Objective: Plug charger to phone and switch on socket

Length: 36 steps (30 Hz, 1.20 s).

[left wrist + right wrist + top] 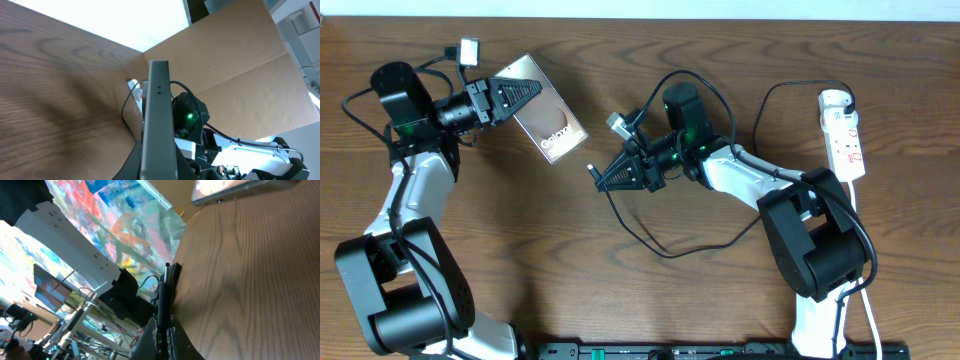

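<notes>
- The phone [555, 128] is held up left of centre above the table [650, 40], at a slant in the overhead view. Its glossy face is up and its lower end points toward the middle.
- The left gripper [523, 93] is clamped on the phone's upper-left end. The overhead view shows only the dark fingers overlapping that corner.
- The left wrist view shows the phone [159, 115] edge-on as a thin grey slab rising from between the fingers, with two small holes near its far end. The right arm [190, 114], showing a green light, stands just beyond it.
- The charger [668, 256] loops as a thin black cable across the middle of the table, and its plug tip [592, 168] is near the phone's lower end but apart from it.
- The right gripper [610, 178] pinches that plug, pointing it toward the phone.
- The right wrist view shows the plug [166, 280] sticking out straight from the closed fingers. The phone [235, 190] shows its end edge at the top right of that view, well clear of the tip.
- The socket [847, 140] lies at the far right of the table, well away from the phone, with a round white plug at its top end. The left wrist view also shows part of it, and I cannot tell how its switches are set.
</notes>
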Motion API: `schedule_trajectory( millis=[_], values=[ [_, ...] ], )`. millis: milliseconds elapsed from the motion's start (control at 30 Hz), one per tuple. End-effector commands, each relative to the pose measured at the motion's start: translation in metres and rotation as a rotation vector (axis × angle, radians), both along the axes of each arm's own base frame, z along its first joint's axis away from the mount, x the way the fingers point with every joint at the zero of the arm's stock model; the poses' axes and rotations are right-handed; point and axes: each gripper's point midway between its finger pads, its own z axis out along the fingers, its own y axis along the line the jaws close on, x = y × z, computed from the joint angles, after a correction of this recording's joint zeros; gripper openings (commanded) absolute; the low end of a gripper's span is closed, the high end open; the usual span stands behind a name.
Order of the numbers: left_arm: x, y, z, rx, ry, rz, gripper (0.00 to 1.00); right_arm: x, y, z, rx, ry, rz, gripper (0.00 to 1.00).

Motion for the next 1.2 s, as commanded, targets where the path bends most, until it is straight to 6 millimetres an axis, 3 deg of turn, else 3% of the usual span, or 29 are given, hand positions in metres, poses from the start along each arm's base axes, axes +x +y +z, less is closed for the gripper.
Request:
schedule_trajectory(
  millis=[0, 400, 1167],
  values=[
    [-0.005, -0.004, 0.006, -0.004, -0.018, -0.045, 0.07, -0.002, -0.001, 0.006, 0.016, -0.008, 0.017, 0.01],
    [-0.011, -0.038, 0.011, 0.003, -0.049, -0.129, 0.08, 0.000, 0.000, 0.009, 0.017, -0.010, 0.014, 0.01],
    [-0.010, -0.039, 0.015, -0.001, -0.045, -0.132, 0.07, 0.009, -0.007, 0.008, 0.017, -0.010, -0.010, 0.01]
  ],
)
